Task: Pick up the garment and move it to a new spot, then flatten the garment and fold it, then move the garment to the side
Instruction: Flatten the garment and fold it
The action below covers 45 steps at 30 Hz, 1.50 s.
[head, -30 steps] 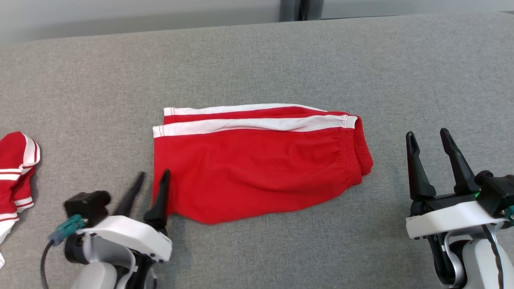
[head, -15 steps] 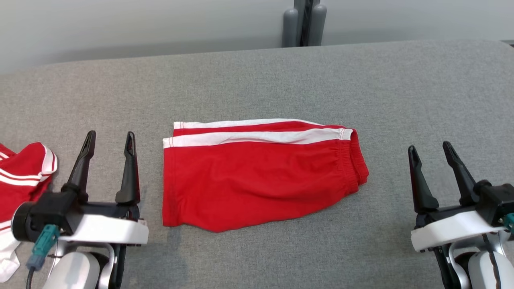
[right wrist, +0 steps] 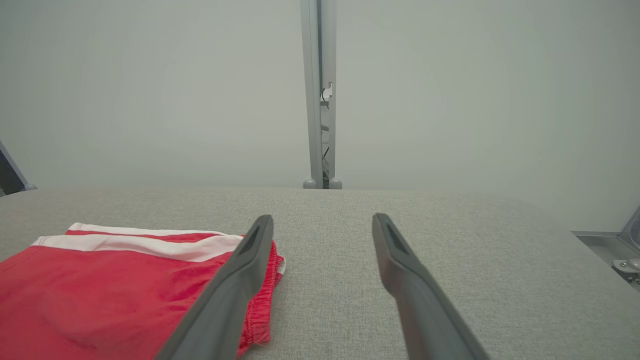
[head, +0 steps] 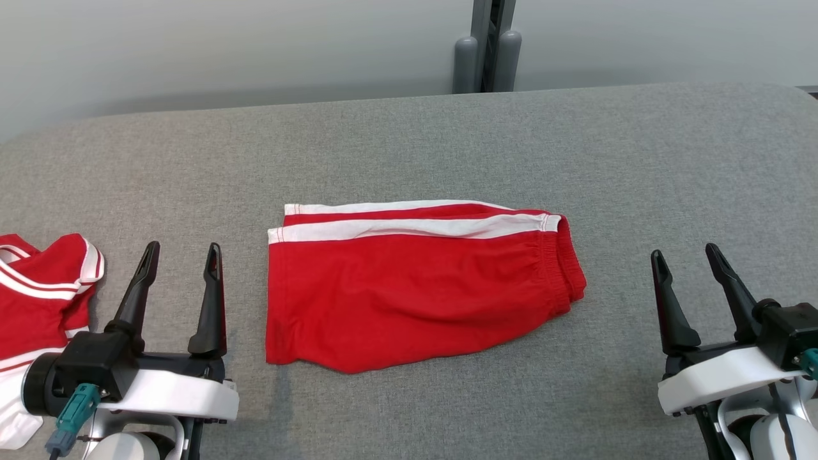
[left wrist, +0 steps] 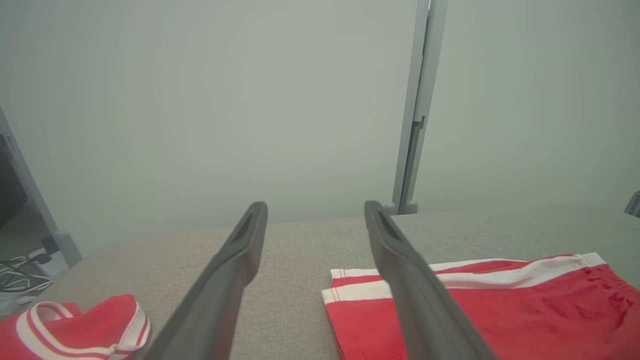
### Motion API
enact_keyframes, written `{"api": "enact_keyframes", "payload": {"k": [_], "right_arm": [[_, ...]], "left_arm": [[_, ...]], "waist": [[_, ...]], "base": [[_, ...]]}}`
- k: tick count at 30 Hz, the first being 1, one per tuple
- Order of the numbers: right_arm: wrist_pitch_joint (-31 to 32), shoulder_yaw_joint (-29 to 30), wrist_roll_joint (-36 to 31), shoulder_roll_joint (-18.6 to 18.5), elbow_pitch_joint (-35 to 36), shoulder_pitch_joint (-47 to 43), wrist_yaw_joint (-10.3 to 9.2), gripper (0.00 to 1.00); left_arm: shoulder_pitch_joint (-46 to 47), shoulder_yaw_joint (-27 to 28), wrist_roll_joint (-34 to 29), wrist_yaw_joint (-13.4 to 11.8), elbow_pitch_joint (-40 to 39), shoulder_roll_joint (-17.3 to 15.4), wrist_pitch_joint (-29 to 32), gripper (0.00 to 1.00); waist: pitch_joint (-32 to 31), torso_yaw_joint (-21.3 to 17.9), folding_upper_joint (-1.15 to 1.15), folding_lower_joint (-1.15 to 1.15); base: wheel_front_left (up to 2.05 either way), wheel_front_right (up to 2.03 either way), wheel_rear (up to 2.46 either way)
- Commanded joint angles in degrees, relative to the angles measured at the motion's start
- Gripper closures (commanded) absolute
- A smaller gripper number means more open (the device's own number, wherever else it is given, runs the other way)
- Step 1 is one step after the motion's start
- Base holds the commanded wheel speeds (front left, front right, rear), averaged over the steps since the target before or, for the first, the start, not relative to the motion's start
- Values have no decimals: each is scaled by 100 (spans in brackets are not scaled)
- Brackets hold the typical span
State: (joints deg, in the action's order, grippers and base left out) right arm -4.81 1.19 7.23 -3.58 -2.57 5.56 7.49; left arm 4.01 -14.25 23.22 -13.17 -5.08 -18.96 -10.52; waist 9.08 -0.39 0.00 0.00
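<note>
The garment (head: 415, 287), red shorts apparently doubled lengthwise, is lying flat mid-frame on the grey tabletop (head: 639, 160). The left tool (head: 184, 249) at lower left and the right tool (head: 684, 252) at lower right are hovering spread wide, holding nothing. The next fold or the shift aside seems due: each tool should be pinching both layers at an end, lifting low, keeping the striped edges aligned.

Soft, even light, no glare. Faint shadow at near-left edge of folded red shorts w/ white stripes (head: 409, 300) on grey fabric table (head: 409, 140). Head view sharp; wrist views hazy, low contrast.
</note>
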Motion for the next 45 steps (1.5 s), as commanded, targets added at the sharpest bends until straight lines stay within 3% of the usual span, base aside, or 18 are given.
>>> {"api": "enact_keyframes", "payload": {"k": [1, 8, 15, 22, 34, 39, 40, 41, 42, 43, 44, 45], "right_arm": [[11, 9, -8, -24, 34, -24, 1, 0], [83, 47, -21, -25, 75, 0, 1, 0], [393, -386, 77, -86, -202, 261, 1, 0], [516, -879, 262, -115, -983, 672, 1, 0], [466, -738, 357, -68, -2238, 1166, 1, 0], [455, -973, 699, -12, -2651, 1303, 1, 0], [455, -1055, 810, 1, -2716, 1330, 2, 22], [455, -1055, 810, 1, -2716, 1330, 2, 22], [427, -1102, 866, 12, -2760, 1357, 2, 52], [402, -1142, 913, 14, -2792, 1377, 2, 63], [391, -1172, 999, 13, -2820, 1400, 2, 94], [364, -1195, 1036, 12, -2838, 1425, 1, 100]], "left_arm": [[24, 8, 16, -22, -14, -24, 17, 0], [85, -32, 44, -16, 33, -3, 22, 0], [194, -114, 18, -27, 19, 58, 31, 0], [387, -230, 41, 62, 144, 147, -35, 0], [619, -311, 26, 115, 301, 143, -63, 0], [704, -347, 52, 172, 421, 177, -122, 0], [729, -357, 56, 184, 436, 187, -129, 0], [729, -357, 56, 184, 436, 187, -129, 0], [741, -359, 59, 190, 452, 190, -129, 0], [744, -363, 59, 193, 464, 191, -141, 0], [744, -369, 63, 196, 476, 195, -144, 0], [741, -374, 67, 199, 488, 197, -147, 0]], "waist": [[2, 4, 0, 0], [40, 67, 0, 0], [232, 219, 0, 0], [492, 395, 0, 0], [673, 435, 0, 0], [712, 419, 0, 0], [717, 419, 0, 0], [717, 419, 0, 0], [720, 417, 0, 0], [722, 413, 0, 0], [725, 410, 0, 0], [725, 407, 0, 0]], "base": [[0, 0, 0], [0, 0, 0], [0, 0, 0], [0, 0, 0], [0, 0, 0], [0, 0, 0], [0, 0, 0], [0, 0, 0], [0, 0, 0], [0, 0, 0], [0, 0, 0], [0, 0, 0]]}}
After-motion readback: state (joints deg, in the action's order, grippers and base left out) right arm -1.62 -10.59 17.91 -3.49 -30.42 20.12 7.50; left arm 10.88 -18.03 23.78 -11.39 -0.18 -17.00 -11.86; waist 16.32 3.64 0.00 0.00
